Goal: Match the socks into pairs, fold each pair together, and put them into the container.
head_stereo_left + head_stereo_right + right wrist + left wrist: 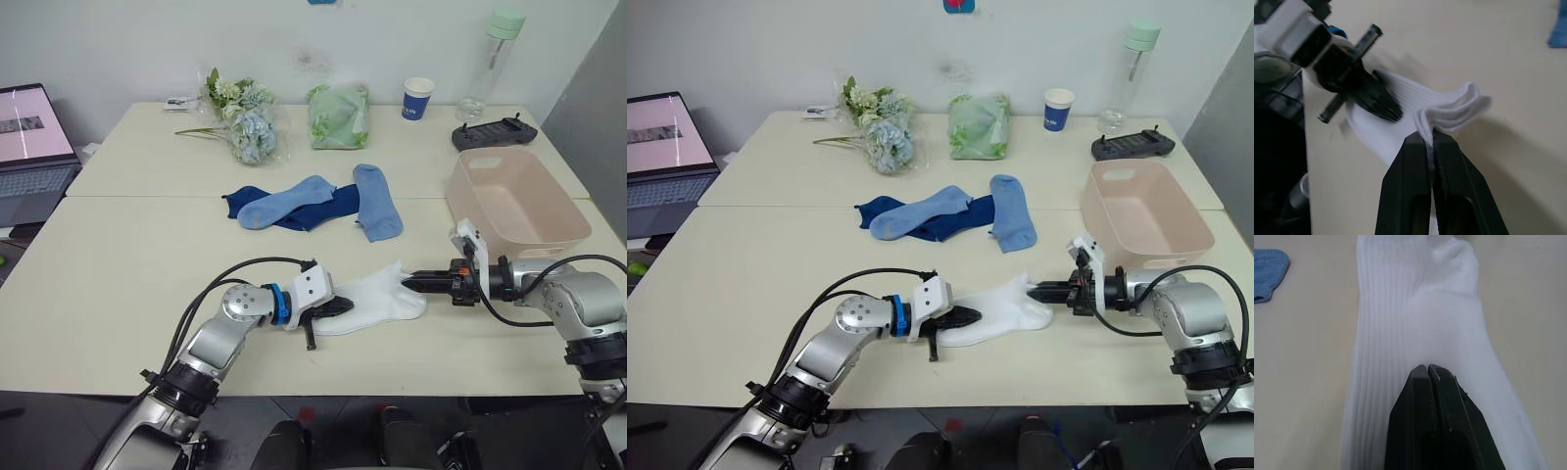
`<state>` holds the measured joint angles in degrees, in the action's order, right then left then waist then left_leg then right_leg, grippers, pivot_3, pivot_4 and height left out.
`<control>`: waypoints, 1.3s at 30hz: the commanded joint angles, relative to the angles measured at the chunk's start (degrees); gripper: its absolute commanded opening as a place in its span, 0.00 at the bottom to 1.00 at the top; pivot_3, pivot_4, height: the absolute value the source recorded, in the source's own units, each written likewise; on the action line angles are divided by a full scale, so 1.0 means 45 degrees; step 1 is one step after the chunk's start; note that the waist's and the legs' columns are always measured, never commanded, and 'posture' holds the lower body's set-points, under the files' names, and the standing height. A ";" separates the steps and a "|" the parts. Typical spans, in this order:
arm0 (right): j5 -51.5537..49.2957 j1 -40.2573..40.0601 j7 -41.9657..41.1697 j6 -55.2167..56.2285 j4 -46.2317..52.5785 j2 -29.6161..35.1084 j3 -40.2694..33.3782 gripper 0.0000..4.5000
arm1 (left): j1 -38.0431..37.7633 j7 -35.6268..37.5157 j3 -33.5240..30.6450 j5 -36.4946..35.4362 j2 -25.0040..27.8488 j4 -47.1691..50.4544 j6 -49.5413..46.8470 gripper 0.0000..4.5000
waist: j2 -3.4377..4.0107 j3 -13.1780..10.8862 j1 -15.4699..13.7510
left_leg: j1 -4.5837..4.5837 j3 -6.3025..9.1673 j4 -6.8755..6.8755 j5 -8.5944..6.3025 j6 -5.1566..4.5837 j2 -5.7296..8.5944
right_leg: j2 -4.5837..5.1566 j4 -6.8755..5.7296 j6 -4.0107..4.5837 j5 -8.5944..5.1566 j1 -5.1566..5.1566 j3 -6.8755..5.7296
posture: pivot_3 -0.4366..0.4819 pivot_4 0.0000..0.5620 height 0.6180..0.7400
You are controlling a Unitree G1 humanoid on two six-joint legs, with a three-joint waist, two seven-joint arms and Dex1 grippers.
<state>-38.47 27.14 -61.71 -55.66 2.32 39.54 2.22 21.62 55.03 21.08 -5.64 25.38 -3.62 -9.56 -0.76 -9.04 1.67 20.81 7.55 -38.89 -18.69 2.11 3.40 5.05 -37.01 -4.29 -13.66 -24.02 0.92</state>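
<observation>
lying flat near the front edge of the table (118,264), the white socks (377,299) sit stacked as a pair btwn the two grippers. left gripper (338,306) rests on the pair's left end w/ its black fingers (1432,396) pressed together; can't tell if any fabric is pinched. right gripper (409,284) is clamped on the layered edge at the pair's right end, cloth bunched up at its tips in the right wrist view. farther back, mid table, two light blue socks (377,201) lie over and beside the dark navy socks (323,208), one blue draped across the navy, the other just to the right. pale pink container (514,201) stands at the right side, near the right arm. at the far edge: flower bouquet (240,113), green bag (338,116), blue paper cup (418,99), clear bottle w/ mint cap (495,59), black controller (493,132). open laptop (29,147) off the left side
</observation>
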 commanded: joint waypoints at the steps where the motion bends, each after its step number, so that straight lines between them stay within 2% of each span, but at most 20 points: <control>1: -0.1839 0.0449 0.0411 -0.1501 0.1019 -0.0635 -0.0941 0.01 | -0.0262 -0.0048 0.0319 0.0558 0.0094 -0.0492 -0.0095 0.00 | 0.0009 0.0006 0.0002 | -0.0001 -0.0001 0.0000 0.0000 0.0000 -0.0001 | 0.0000 -0.0002 0.0000 0.0000 0.0000 0.0002 | 0.48 0.27 1.00; 7: -0.3184 0.0752 0.2394 -0.2892 0.1219 -0.2579 -0.1614 0.01 | -0.0546 0.0070 -0.0055 0.0374 0.0301 -0.0395 0.0300 0.00 | 0.0010 0.0016 0.0008 | -0.0002 0.0003 0.0002 0.0000 0.0000 -0.0003 | 0.0001 -0.0005 0.0000 0.0000 -0.0004 0.0001 | 0.48 0.27 1.00; 10: -0.2541 0.0651 0.2661 -0.2454 0.1321 -0.2911 -0.0859 0.01 | -0.0647 0.0023 -0.0334 0.0155 0.0259 -0.0201 0.0333 0.00 | 0.0015 0.0019 0.0012 | -0.0001 -0.0001 0.0003 0.0000 0.0000 -0.0001 | 0.0000 -0.0009 0.0000 0.0000 -0.0010 0.0005 | 0.48 0.27 1.00; 13: -0.1925 0.0664 0.2634 -0.1879 0.0954 -0.3031 -0.0183 0.01 | -0.0972 0.0125 -0.1111 -0.0813 0.0461 0.1120 -0.0751 0.00 | 0.0016 0.0018 0.0051 | 0.0000 -0.0004 0.0004 0.0000 0.0000 -0.0002 | 0.0000 -0.0011 0.0000 0.0000 -0.0014 0.0006 | 0.48 0.27 1.00; 18: -0.1450 0.0890 0.2485 -0.1506 0.0547 -0.3131 0.0374 0.01 | -0.1556 0.0335 -0.2398 -0.1713 0.1701 0.3468 -0.1580 0.00 | 0.0018 0.0016 0.0070 | 0.0003 -0.0001 0.0007 0.0000 0.0000 -0.0009 | -0.0007 -0.0020 0.0001 0.0000 -0.0028 0.0007 | 0.48 0.27 1.00; 23: -0.0840 0.1240 0.2370 -0.1312 0.0288 -0.3648 0.1541 0.01 | -0.2621 0.0547 -0.5307 -0.3780 0.3822 0.5995 -0.3622 0.00 | 0.0021 0.0013 0.0092 | 0.0006 -0.0003 0.0015 -0.0001 0.0001 -0.0020 | -0.0008 -0.0015 0.0001 0.0000 -0.0035 0.0008 | 0.48 0.27 1.00; 28: -0.0944 0.1527 0.1945 -0.1708 0.0288 -0.3705 0.1881 0.01 | -0.3275 0.0340 -0.5586 -0.3614 0.4161 0.5865 -0.3358 0.00 | 0.0030 0.0006 0.0001 | 0.0005 -0.0002 0.0016 -0.0001 0.0000 -0.0009 | -0.0001 0.0001 0.0002 -0.0001 -0.0023 0.0008 | 0.48 0.27 1.00; 31: -0.0946 0.1749 0.2057 -0.1727 0.0042 -0.3868 0.1637 0.18 | -0.3159 0.0071 -0.5339 -0.3586 0.3842 0.5985 -0.3323 0.00 | 0.0029 0.0006 -0.0033 | 0.0013 0.0012 0.0015 -0.0001 0.0001 -0.0006 | -0.0002 0.0008 0.0002 -0.0001 -0.0021 -0.0007 | 0.48 0.27 1.00; 39: -0.1599 0.1989 0.2419 -0.2522 0.0218 -0.3770 0.0430 0.78 | -0.2536 -0.0077 -0.4700 -0.3232 0.3281 0.5569 -0.2603 0.00 | 0.0029 0.0006 0.0002 | 0.0011 0.0003 0.0016 -0.0001 0.0001 -0.0008 | -0.0004 -0.0001 0.0002 0.0000 -0.0027 0.0002 | 0.48 0.27 1.00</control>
<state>-44.09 35.02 -51.20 -66.32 1.72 22.27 6.12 9.65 54.44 -0.14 -20.86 40.00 21.63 -23.21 -0.63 -9.01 1.67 20.86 7.56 -38.81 -18.69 2.11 3.37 5.04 -37.01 -4.28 -13.66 -24.14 0.93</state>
